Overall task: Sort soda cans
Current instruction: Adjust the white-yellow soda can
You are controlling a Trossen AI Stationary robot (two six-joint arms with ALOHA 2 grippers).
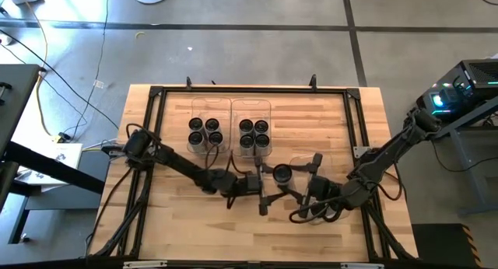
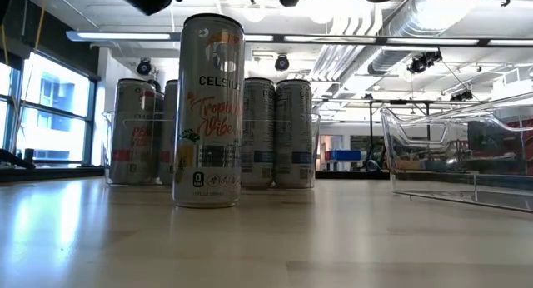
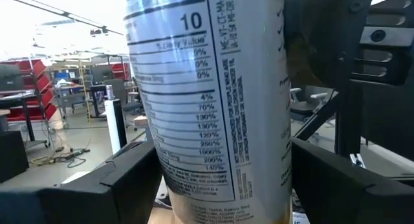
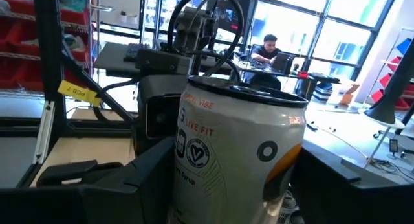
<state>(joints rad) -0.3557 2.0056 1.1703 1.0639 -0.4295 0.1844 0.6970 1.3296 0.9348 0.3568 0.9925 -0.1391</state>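
A single soda can (image 2: 211, 113) is being held upright well above the wooden table (image 1: 179, 222), in front of the bins and between the two arms. Both grippers are pointing at it from opposite sides: the left gripper (image 3: 223, 179) is sitting close against it with its fingers spread to either flank, and the right gripper (image 4: 226, 179) is facing it likewise, fingers closed on it. The low view is showing no finger on the can's wall, but the right gripper is pinching it.

Behind it, eight sorted cans are standing in fours (image 1: 206, 133) in two clear bins (image 1: 212, 101); a third bin (image 2: 450, 163) is lying empty just beside the right arm.

The risk is crowding: two grippers are converging on one tall, narrow can, so an uneven nudge could be tipping it in the grip, or the fingers could be striking each other.
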